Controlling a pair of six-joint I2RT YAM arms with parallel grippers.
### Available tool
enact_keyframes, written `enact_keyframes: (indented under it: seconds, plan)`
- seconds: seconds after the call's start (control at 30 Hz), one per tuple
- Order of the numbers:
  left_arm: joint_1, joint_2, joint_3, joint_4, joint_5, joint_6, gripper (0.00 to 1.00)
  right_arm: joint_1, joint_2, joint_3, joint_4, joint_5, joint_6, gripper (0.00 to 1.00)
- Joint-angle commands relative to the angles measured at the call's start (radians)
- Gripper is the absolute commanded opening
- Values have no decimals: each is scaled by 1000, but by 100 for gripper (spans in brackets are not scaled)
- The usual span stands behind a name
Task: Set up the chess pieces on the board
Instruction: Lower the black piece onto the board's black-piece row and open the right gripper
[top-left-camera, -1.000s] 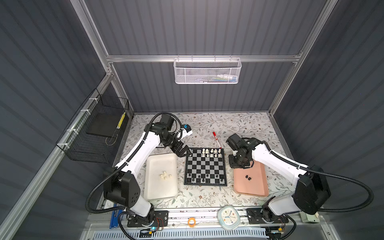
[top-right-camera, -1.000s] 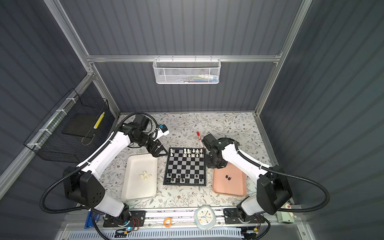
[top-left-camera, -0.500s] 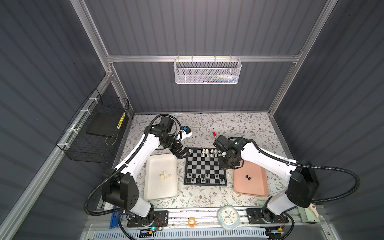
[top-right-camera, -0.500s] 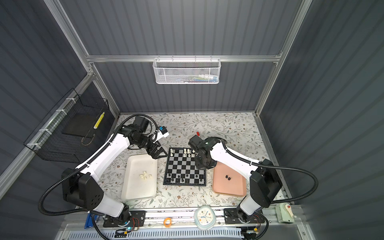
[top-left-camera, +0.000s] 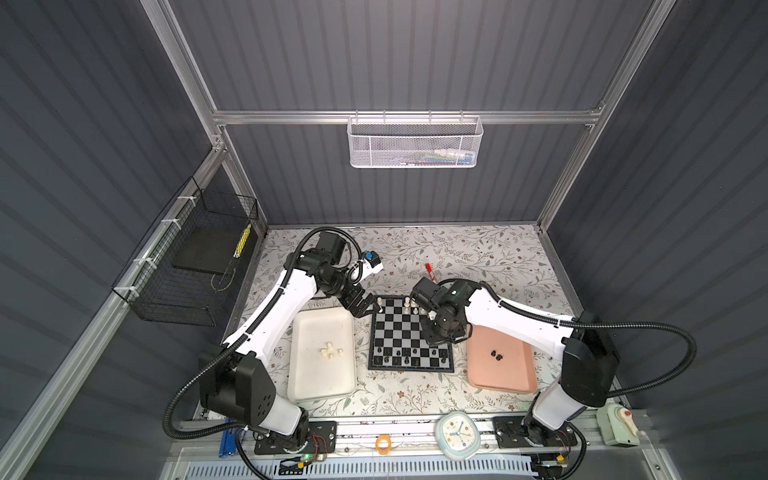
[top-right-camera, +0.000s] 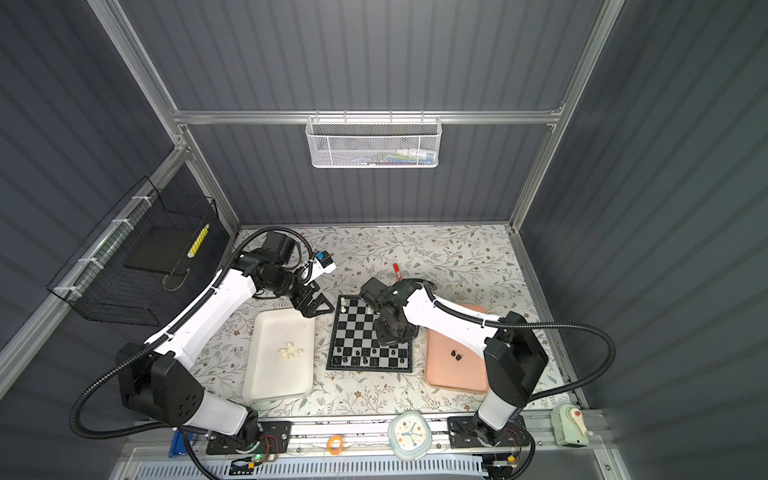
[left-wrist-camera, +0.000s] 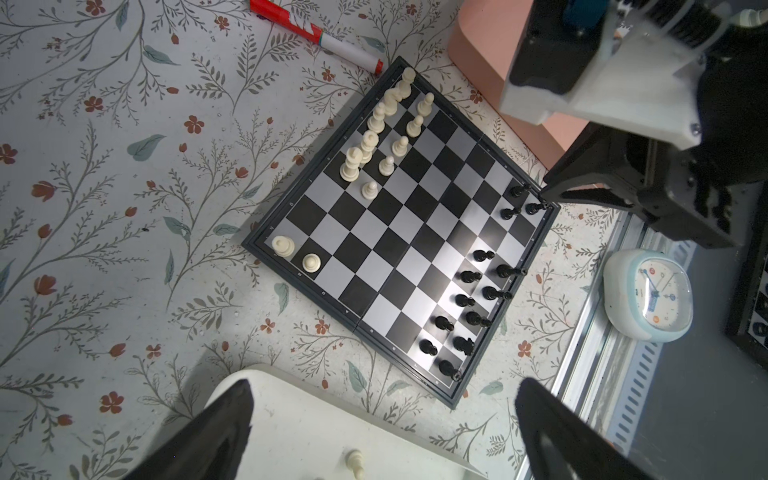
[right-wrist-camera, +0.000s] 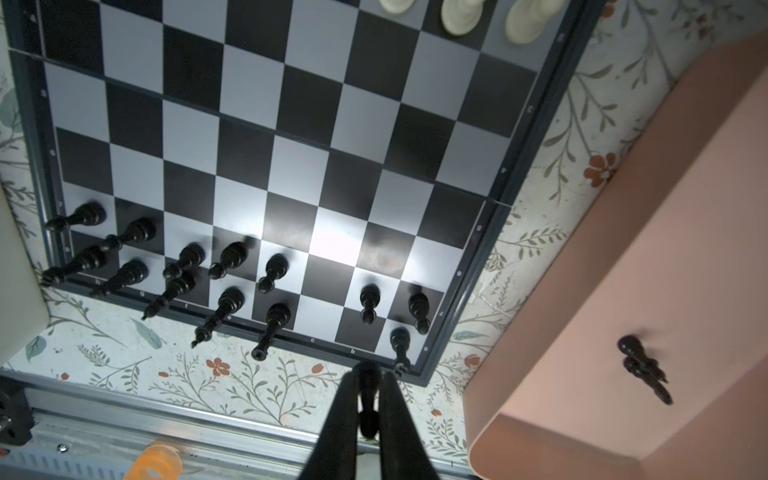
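On the floral bench (top-left-camera: 457, 257), a white tray (top-left-camera: 322, 382) holds a few loose cream chessmen (top-left-camera: 330, 351). Above its far corner hangs the left pincer (top-right-camera: 321, 312), spread wide and empty. Just beside the tray lies the chessboard (top-left-camera: 405, 332), with cream pieces (left-wrist-camera: 376, 120) along its far edge and black pieces (left-wrist-camera: 469, 299) in two rows along its near edge. Over the board's right side, the right pincer (right-wrist-camera: 368, 390) is clamped on a black chessman (right-wrist-camera: 368, 378). Further right, a pink tray (top-left-camera: 503, 380) holds two black chessmen (top-left-camera: 496, 355).
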Motion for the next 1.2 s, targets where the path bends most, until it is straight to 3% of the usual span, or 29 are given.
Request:
enact_keyframes:
  seconds: [0.0, 1.17]
  plan:
    - [-4, -28, -16, 4, -6, -3, 100, 31, 40, 27, 11, -14, 15, 13]
    - [-3, -30, -27, 10, -2, -1, 100, 42, 167, 13, 66, 17, -3, 14]
